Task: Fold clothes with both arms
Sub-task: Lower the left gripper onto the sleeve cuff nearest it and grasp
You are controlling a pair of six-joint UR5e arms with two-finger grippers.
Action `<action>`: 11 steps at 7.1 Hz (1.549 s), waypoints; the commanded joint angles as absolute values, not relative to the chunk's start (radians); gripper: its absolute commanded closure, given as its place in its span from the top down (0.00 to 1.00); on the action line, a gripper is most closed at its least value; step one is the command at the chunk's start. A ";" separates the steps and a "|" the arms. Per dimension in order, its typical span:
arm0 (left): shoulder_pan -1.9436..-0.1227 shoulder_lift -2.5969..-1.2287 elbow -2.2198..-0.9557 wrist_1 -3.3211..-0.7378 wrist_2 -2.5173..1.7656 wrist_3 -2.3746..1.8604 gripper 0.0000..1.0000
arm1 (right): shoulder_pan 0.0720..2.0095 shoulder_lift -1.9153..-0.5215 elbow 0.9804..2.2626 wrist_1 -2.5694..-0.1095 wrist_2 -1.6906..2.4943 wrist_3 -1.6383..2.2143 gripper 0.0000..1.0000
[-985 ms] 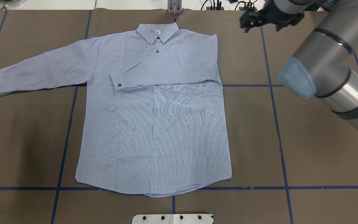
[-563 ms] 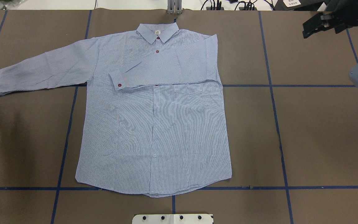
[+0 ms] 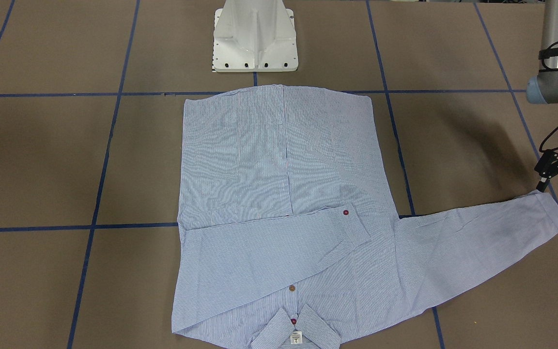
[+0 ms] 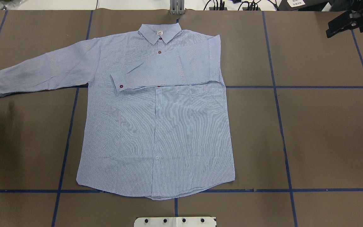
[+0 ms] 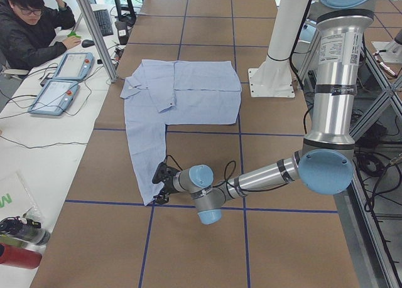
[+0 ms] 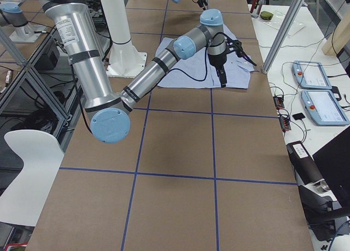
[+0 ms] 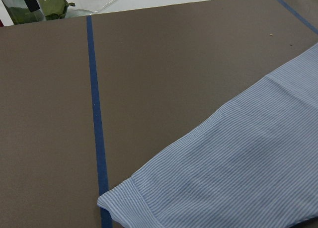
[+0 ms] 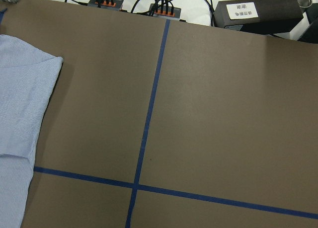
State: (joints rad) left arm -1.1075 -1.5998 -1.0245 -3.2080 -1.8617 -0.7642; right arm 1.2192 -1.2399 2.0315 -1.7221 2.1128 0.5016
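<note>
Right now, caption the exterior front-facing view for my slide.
Striped shirt flat, one sleeve folded across its chest; the left arm holds its jaws open beside the other cuff.

The table has a flat brown surface crossed by a grid of blue tape lines. A striped shirt lies flat on it, front up, one sleeve folded across the chest and the other stretched out sideways. A white pedestal base stands near the hem.
</note>
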 commanded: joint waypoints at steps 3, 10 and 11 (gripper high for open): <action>-1.074 -1.606 -0.983 -3.267 -1.852 -0.923 0.71 | 1.220 -1.244 2.039 -1.723 2.111 0.503 1.00; -1.054 -1.620 -0.950 -3.267 -1.825 -0.922 0.62 | 1.223 -1.243 2.052 -1.723 2.112 0.508 1.00; -1.051 -1.621 -0.937 -3.267 -1.800 -0.922 0.59 | 1.221 -1.243 2.052 -1.723 2.112 0.508 1.00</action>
